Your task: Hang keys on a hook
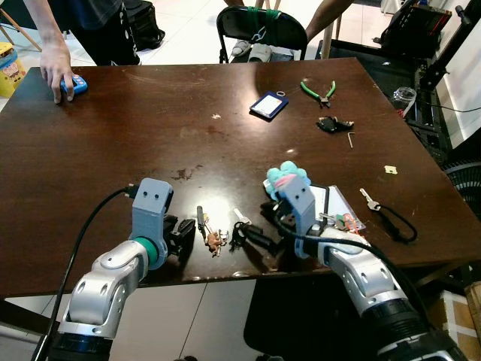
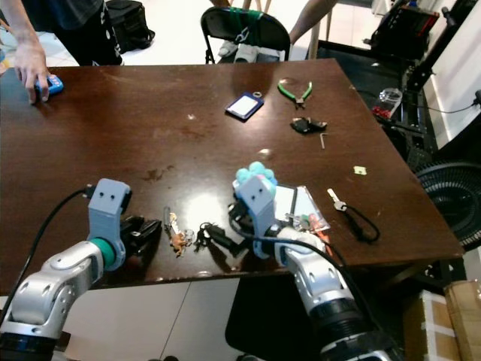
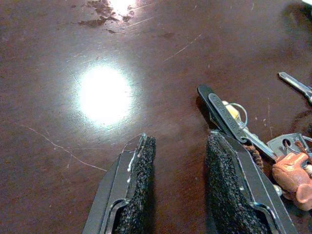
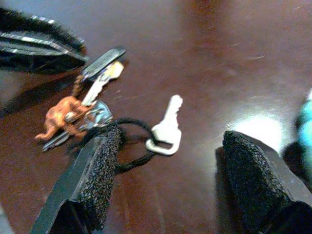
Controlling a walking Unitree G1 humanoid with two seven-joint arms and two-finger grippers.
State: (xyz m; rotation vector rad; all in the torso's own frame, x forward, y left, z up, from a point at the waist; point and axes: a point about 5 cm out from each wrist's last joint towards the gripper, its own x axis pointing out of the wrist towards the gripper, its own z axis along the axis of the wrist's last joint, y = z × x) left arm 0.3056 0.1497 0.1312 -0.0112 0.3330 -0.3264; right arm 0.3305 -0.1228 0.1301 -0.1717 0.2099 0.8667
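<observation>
On table (image 1: 225,98) near front edge, keys (image 1: 218,239) w/ orange charm lie loose btwn left gripper (image 1: 183,235) and right gripper (image 1: 259,235), both spread wide, holding nothing, so pickup and hanging look undone; no hook seen yet.

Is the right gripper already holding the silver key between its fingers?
No: in the right wrist view the silver key lies flat on the table, and the right gripper is open around it without touching.
</observation>
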